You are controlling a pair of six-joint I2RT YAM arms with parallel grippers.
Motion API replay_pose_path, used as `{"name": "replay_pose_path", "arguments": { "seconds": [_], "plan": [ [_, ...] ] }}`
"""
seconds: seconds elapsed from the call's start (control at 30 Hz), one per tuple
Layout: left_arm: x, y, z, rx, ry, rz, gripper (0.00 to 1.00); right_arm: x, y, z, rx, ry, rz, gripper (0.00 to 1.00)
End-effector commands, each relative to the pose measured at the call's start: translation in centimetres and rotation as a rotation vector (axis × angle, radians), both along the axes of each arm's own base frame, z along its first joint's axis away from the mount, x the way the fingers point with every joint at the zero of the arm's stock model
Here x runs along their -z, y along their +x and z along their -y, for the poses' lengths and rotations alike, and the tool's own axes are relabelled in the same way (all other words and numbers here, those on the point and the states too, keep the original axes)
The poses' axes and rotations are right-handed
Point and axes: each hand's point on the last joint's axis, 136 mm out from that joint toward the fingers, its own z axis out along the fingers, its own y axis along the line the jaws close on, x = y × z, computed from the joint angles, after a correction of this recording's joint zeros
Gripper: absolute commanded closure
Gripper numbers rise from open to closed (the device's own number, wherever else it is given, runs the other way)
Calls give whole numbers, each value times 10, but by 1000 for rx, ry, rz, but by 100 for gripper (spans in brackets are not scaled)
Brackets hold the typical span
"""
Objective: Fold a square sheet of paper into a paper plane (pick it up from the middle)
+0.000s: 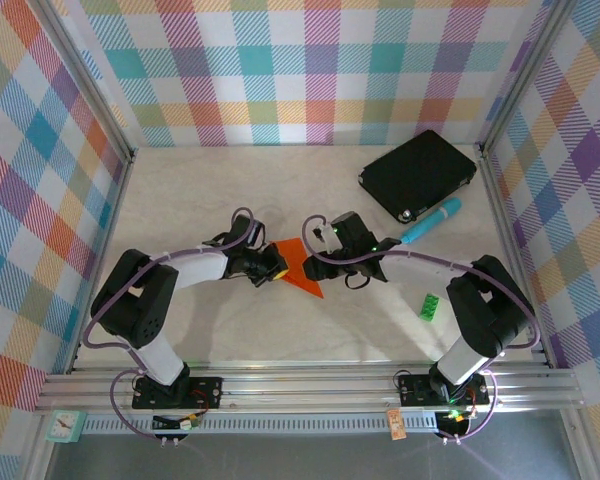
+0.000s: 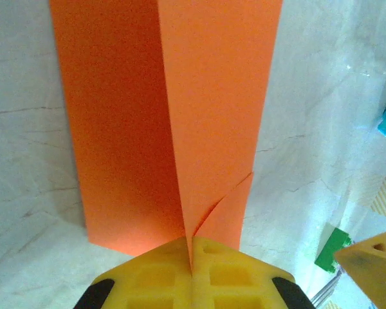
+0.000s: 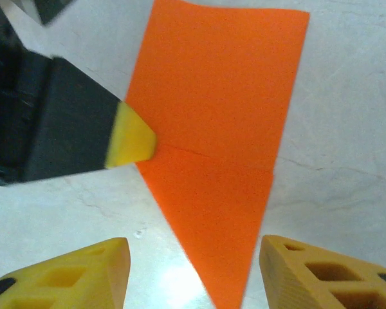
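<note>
Nothing written can be read in any view: no word, brand, number or sign is legible. A small teal square object with a pale round face [image 1: 66, 426] sits below the left end of the aluminium front rail [image 1: 300, 385], and a small orange tag [image 1: 396, 422] lies further right; any marks on them are too small to make out.

Black pad [image 1: 417, 174], teal marker [image 1: 430, 221], green block [image 1: 430, 306]
</note>
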Motion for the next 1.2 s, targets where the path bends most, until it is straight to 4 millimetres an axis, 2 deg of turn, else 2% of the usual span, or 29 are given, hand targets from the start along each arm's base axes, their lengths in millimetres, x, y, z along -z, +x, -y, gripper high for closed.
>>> {"name": "replay_pose_path", "arguments": {
  "seconds": [0.0, 0.33, 0.53, 0.67, 0.9, 1.17],
  "plan": [
    [-14, 0, 0, -25, 28, -3, 97, 5, -9, 0, -105, -86, 109, 45],
    [-19, 0, 7, -27, 28, -12, 100, 26, -19, -19, -225, -158, 208, 52],
    [-19, -3, 7, -25, 31, -14, 100, 40, -21, -24, -252, -187, 180, 57],
    [-18, -4, 6, -25, 33, -19, 100, 46, -19, -23, -248, -205, 176, 57],
    [-19, -3, 7, -25, 31, -19, 100, 50, -15, -23, -239, -227, 181, 55],
    [-19, -3, 7, -31, 27, -26, 100, 46, -11, -25, -234, -231, 208, 55]
  ]
}}
